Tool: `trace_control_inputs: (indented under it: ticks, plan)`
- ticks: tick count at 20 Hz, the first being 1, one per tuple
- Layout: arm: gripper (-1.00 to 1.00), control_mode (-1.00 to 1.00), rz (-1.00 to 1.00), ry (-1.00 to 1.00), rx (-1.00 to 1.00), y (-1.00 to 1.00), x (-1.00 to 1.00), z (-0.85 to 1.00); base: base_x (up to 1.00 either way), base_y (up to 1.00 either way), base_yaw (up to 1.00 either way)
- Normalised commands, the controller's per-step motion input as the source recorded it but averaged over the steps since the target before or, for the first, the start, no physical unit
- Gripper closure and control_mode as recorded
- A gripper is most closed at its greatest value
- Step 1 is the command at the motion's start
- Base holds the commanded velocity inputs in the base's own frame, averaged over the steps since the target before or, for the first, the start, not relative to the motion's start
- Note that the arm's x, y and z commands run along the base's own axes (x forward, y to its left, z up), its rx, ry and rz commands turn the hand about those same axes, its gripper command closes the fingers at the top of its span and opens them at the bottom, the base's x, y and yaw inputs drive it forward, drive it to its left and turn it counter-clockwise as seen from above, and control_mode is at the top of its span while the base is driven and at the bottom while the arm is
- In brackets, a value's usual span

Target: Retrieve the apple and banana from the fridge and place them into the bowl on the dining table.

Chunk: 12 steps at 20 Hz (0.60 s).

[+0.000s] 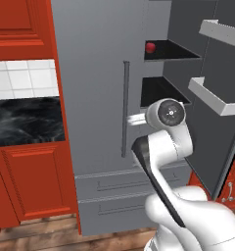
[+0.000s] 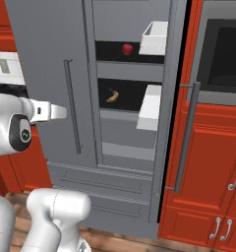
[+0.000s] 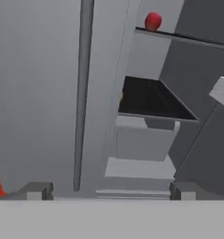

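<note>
The grey fridge [image 1: 95,98] has its left door closed and its right door swung open. On the upper black shelf sits the red apple [image 1: 150,47] [image 2: 127,49] [image 3: 153,21]. One shelf lower lies the yellow banana [image 2: 112,95]. My gripper [image 3: 111,190] is open and empty, in front of the closed left door near its long bar handle [image 3: 83,93], below and left of both fruits. In the right base view the hand [image 2: 51,112] points toward that handle [image 2: 72,106]. The bowl and the dining table are out of view.
White bins [image 1: 215,95] [image 2: 150,106] jut from the open door to the right of the shelves. Fridge drawers [image 1: 124,184] lie below. Red cabinets and a black counter [image 1: 26,120] flank the left; a built-in oven [image 2: 223,54] and red cabinet handle [image 2: 186,138] stand to the right.
</note>
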Motion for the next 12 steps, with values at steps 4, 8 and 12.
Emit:
trace_control_inputs:
  ticks: [4,8,12]
  plan:
    - [-1.00,-1.00,0.05,0.00,0.08,0.34,0.24,0.01,0.00,0.00,0.00]
    - [-1.00,-1.00,-0.09,0.02,0.11,0.06,0.38,0.03,0.00,0.00,0.00]
    - [-1.00,-1.00,-0.02,0.11,0.17,-0.01,0.64,0.03,0.00,0.00,0.00]
